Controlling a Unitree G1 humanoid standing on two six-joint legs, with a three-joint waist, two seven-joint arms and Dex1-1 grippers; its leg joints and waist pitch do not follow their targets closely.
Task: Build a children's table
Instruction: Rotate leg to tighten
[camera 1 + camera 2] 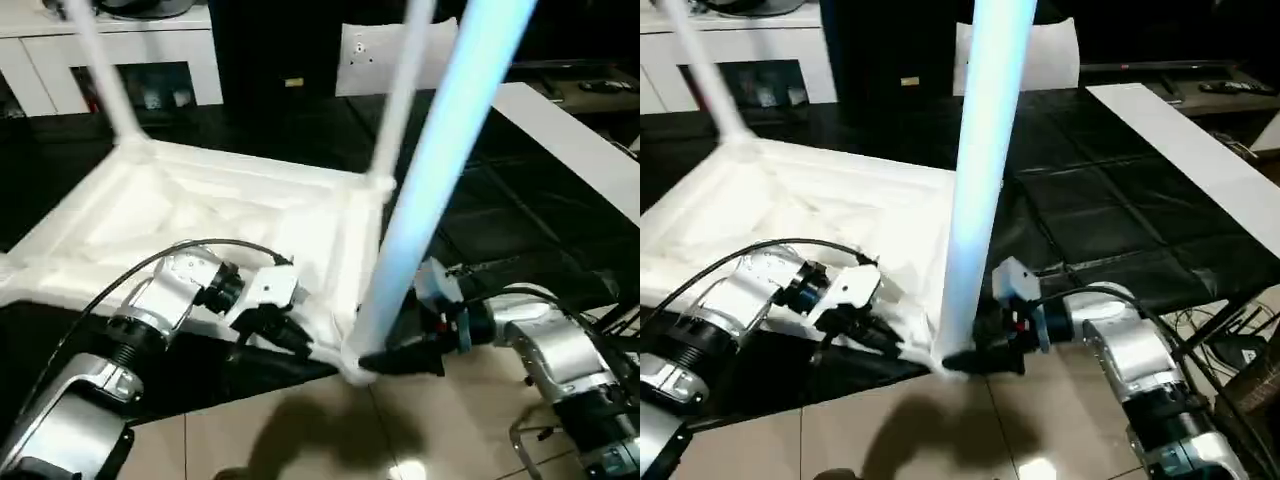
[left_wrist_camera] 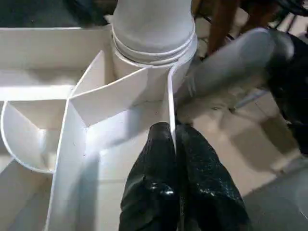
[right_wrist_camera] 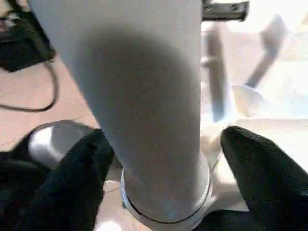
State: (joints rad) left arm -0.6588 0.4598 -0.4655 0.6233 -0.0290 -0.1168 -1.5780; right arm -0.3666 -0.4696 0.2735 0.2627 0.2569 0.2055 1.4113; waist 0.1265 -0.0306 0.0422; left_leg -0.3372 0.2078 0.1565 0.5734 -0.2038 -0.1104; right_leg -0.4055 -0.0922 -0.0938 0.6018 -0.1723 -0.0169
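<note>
Dark mat (image 1: 1110,210) over tiled floor, white cabinet (image 1: 120,60) behind. Children's table (image 1: 200,220) lies upside down on the mat, ribbed underside up, three legs standing in corner sockets. Left gripper (image 2: 175,144) pinched shut on a thin wall of the table rim (image 2: 169,106), beside the near corner socket. Right gripper (image 3: 161,159) spread wide, black fingers (image 3: 72,178) either side of the near leg (image 1: 980,150) base, contact unclear. Plastic looks light, hollow, stiff and smooth, so the leg likely slips under a loose grip. Best hold low on the leg near the socket; rim ribs are thin and may flex.
</note>
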